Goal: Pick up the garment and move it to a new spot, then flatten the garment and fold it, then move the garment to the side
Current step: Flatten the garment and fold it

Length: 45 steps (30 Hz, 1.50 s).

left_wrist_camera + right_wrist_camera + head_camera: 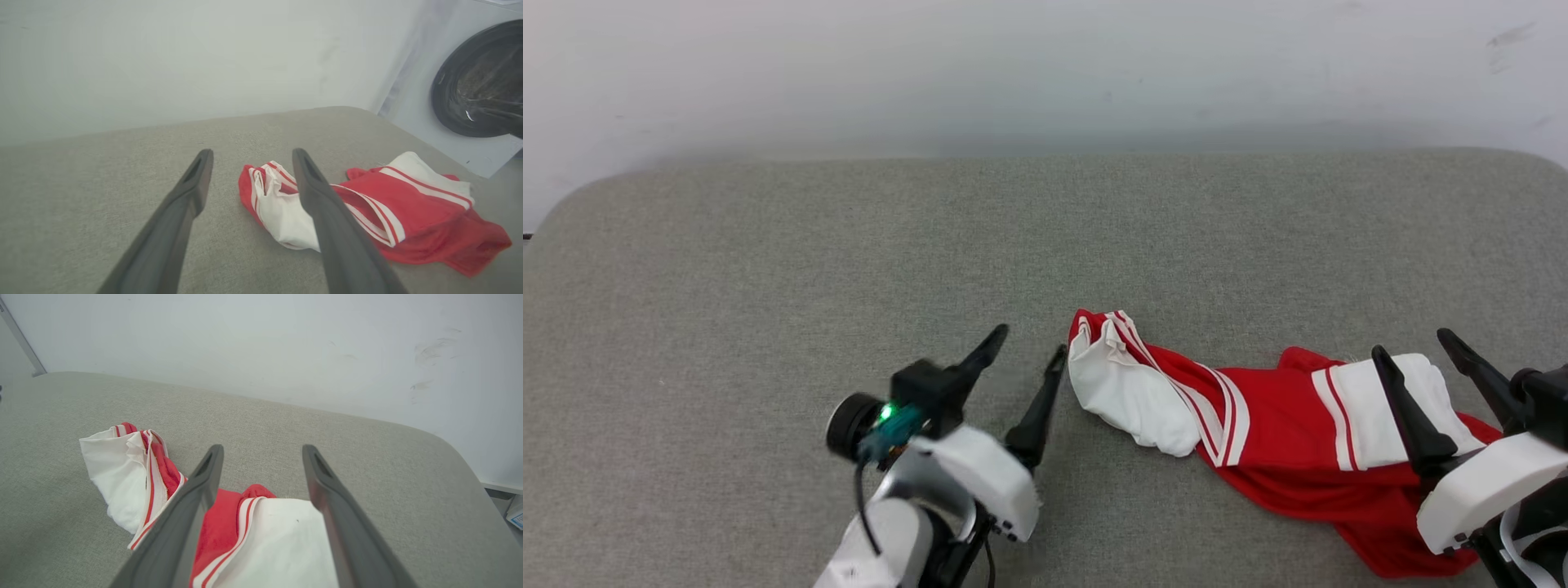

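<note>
The grey cloth-covered counter (849, 245) met a white wall (1045, 65). The crumpled garment (1274, 416) lay near right. The left pincer (1030, 340) stood wide beside it, the right pincer (1411, 342) wide over its sleeve.

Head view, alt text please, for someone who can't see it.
A crumpled red-and-white garment lies on a grey padded surface. The open right gripper is over its right end; the open left gripper is beside its left end.

The garment (1274, 425) is bright red, with white sleeves edged in thin red-and-white stripes. The padded surface (768, 286) is a flecked grey-beige weave and the wall (1013, 65) is pale grey-white (faintly smudged). The left gripper (1030, 340) and right gripper (1411, 342) have black fingers and white casings.
</note>
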Tool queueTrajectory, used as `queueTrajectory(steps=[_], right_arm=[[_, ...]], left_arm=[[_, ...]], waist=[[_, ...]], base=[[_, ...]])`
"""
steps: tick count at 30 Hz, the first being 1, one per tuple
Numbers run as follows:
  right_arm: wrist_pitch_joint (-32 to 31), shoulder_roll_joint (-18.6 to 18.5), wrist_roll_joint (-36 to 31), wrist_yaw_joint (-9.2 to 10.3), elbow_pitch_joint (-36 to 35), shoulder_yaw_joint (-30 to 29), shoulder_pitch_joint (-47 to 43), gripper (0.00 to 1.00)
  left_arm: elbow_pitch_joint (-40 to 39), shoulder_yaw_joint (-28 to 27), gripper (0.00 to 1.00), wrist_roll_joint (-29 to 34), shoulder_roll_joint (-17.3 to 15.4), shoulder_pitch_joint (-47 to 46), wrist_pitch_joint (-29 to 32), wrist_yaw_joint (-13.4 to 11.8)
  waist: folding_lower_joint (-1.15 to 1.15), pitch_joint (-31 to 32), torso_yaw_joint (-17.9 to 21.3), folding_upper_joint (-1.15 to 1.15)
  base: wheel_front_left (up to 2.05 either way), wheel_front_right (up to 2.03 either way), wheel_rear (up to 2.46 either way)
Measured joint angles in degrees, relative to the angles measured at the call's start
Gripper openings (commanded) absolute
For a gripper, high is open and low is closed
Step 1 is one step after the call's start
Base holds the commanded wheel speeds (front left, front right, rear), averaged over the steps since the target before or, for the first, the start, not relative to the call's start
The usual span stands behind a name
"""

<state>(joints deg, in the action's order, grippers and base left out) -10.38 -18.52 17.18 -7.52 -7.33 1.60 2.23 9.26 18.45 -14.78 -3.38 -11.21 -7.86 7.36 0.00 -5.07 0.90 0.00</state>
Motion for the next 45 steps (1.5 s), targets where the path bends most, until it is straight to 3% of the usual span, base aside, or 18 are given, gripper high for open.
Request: queueTrajectory(steps=[7, 13, 20, 32, 33, 34, 45], right_arm=[[-1.1, 0.9, -1.6, 0.0, -1.7, 0.1, -0.2, 1.0], [-1.2, 1.9, -2.1, 0.0, -1.8, 1.4, 0.1, 1.0], [-0.2, 2.6, -2.6, 0.0, -0.4, 2.1, 1.0, 1.0], [1.3, 3.7, -3.8, 0.0, 1.6, 3.1, 2.1, 1.0], [1.3, 3.9, -4.0, 0.0, 1.7, 3.2, 2.3, 1.0], [1.4, 4.0, -4.2, 0.0, 1.8, 3.3, 2.4, 1.0], [0.8, 4.1, -5.6, 0.0, 3.8, 1.3, 2.2, 1.0]], left_arm=[[-2.4, 10.1, 1.0, -6.2, -3.1, -12.2, 27.4, 0.0], [-2.3, 14.4, 1.0, -8.7, -4.1, -18.6, 39.2, 0.1], [3.7, 16.1, 1.0, -8.4, -5.9, -21.6, 44.0, 0.1], [12.8, 19.9, 1.0, -10.1, -5.4, -24.8, 43.3, 0.1], [13.6, 20.1, 0.63, -10.2, -5.5, -24.9, 43.1, 0.1], [14.3, 20.3, 0.0, -10.6, -5.5, -25.0, 42.9, 0.1], [15.6, 22.1, 0.0, -14.7, -5.8, -25.4, 33.3, 0.1]], waist=[[0.01, -2.4, 1.1, 0.0], [0.01, -4.6, 3.1, 0.0], [0.01, -7.9, 5.6, 0.0], [0.01, -11.9, 8.2, 0.0], [0.01, -12.1, 8.3, 0.0], [0.01, -12.3, 8.4, 0.0], [0.01, -10.0, 5.8, 0.0]], base=[[0.0, 0.0, 0.0], [0.0, 0.0, 0.0], [0.0, 0.0, 0.0], [0.0, 0.0, 0.0], [0.0, 0.0, 0.0], [0.0, 0.0, 0.0], [0.0, 0.0, 0.0]])
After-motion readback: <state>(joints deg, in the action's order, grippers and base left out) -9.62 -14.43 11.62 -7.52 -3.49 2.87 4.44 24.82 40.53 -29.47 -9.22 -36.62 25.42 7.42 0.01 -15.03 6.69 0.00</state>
